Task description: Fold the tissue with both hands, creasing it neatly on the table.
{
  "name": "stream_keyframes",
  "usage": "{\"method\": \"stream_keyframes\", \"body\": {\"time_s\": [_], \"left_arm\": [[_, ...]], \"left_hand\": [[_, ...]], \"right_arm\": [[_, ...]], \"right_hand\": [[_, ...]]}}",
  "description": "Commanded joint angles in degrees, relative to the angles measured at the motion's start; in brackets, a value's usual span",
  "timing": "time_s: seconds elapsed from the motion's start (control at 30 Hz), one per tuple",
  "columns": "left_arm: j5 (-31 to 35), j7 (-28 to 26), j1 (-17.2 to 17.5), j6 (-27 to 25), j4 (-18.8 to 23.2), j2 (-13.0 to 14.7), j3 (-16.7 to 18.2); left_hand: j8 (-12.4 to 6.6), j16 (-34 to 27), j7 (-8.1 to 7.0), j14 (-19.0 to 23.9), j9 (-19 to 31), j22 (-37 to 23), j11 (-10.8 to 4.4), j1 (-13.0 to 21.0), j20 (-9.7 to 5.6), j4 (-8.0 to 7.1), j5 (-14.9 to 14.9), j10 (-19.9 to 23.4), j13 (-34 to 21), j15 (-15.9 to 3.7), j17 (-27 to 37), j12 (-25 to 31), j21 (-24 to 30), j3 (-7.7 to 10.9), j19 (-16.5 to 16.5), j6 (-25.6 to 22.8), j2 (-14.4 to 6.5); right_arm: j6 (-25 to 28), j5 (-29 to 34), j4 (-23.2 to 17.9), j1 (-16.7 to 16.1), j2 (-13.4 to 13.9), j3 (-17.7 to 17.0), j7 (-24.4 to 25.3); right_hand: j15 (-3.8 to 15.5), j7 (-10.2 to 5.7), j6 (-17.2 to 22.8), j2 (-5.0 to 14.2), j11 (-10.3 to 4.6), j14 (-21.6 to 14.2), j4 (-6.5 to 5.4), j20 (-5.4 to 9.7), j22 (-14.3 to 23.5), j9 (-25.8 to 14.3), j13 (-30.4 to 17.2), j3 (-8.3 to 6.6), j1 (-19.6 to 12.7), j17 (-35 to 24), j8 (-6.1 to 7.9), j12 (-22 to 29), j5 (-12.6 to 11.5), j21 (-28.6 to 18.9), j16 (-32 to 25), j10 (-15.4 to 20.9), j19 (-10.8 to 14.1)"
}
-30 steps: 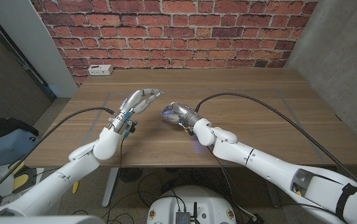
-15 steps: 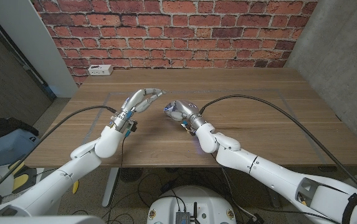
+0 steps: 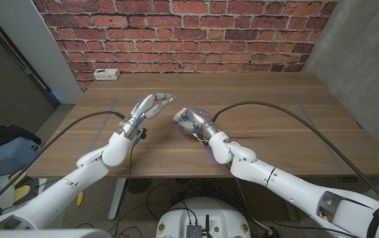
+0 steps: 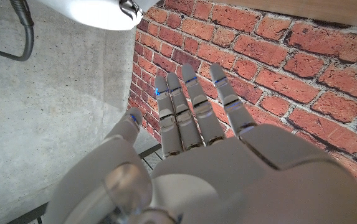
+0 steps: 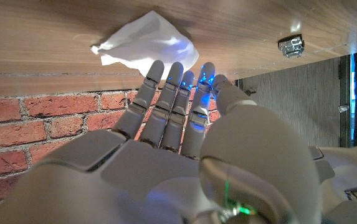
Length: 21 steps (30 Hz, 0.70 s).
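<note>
A crumpled white tissue point(image 5: 146, 41) lies on the wooden table point(image 3: 268, 99), just beyond my right hand's fingertips point(image 5: 177, 68). In the head view the tissue point(image 3: 167, 98) is a small pale patch, mostly hidden behind my right hand. My left hand is raised at the table's middle, fingers partly bent and slanting toward the far right, holding nothing point(image 4: 197, 124). My right hand point(image 3: 190, 119) hovers close beside it, fingers stretched toward the tissue and empty. Whether either hand touches the tissue I cannot tell.
A white power strip point(image 3: 104, 74) lies at the table's far left edge below the brick wall point(image 3: 189, 33). Black cables point(image 3: 275, 109) trail from both wrists across the tabletop. Bare wood extends to the right of the hands.
My right hand has moved slightly to the right. The left hand has shifted only a little. The tissue stays where it was.
</note>
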<state>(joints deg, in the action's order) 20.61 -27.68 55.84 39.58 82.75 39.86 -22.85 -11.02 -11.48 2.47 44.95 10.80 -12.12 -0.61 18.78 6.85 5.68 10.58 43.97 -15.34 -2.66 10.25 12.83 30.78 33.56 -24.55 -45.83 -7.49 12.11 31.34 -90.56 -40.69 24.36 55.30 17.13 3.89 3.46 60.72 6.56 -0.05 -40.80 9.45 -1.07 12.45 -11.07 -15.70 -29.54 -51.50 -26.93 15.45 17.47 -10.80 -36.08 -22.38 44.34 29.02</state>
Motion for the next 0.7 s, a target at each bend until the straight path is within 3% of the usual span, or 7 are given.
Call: {"method": "stream_keyframes", "body": {"time_s": [0.03, 0.37, 0.7], "left_arm": [[-0.3, 0.2, -0.1, -0.4, 0.2, 0.1, -0.2], [-0.6, 0.4, -0.5, 0.0, -0.3, 0.1, -0.5], [-0.9, 0.3, -0.4, 0.1, -0.4, 0.1, -0.3]], "left_hand": [[-0.15, -0.2, -0.16, 0.2, 0.2, -0.3, 0.14, -0.5, -0.12, -0.11, -0.2, -0.2, -0.2, -0.12, 0.3, 0.0, 0.5, 0.40, -0.1, 0.2, -0.1], [-0.04, -0.3, -0.08, 0.2, 0.2, -0.3, -0.04, -1.0, -0.04, -0.30, -0.2, -0.5, -0.2, -0.15, 0.4, -0.1, 0.6, 0.42, 0.0, 0.6, 0.0], [0.32, -0.3, -0.11, 0.2, 0.2, -0.3, 0.11, -1.6, 0.00, -0.51, -0.3, -0.6, -0.3, -0.03, 0.4, -0.1, 0.7, 0.47, 0.0, 1.8, 0.0]], "right_arm": [[4.8, 3.0, 0.0, 1.2, -0.5, 1.6, -3.0], [4.5, -1.6, 1.2, 1.9, -1.0, 0.6, -6.4], [4.3, -3.7, 1.5, 2.4, -0.8, 0.7, -7.4]], "right_hand": [[4.80, 0.26, 1.3, 0.20, 0.31, -1.0, 0.19, -0.41, -0.2, -0.1, -0.2, -0.19, -0.4, -1.7, -0.22, 0.4, 0.3, -0.6, -1.5, 1.7, -0.6], [2.83, 1.78, 3.4, 0.24, 3.88, -4.5, -0.61, -1.35, -0.5, -0.1, -0.7, 1.03, 1.1, -5.9, -0.31, 1.8, 0.7, -2.0, -5.5, 5.0, 0.1], [2.61, 2.78, 3.4, -0.03, 4.52, -4.9, -1.77, -2.23, -0.7, -0.3, -1.0, 1.09, 3.8, -5.7, -0.58, 1.8, 0.8, -1.9, -4.9, 5.1, -1.8]]}}
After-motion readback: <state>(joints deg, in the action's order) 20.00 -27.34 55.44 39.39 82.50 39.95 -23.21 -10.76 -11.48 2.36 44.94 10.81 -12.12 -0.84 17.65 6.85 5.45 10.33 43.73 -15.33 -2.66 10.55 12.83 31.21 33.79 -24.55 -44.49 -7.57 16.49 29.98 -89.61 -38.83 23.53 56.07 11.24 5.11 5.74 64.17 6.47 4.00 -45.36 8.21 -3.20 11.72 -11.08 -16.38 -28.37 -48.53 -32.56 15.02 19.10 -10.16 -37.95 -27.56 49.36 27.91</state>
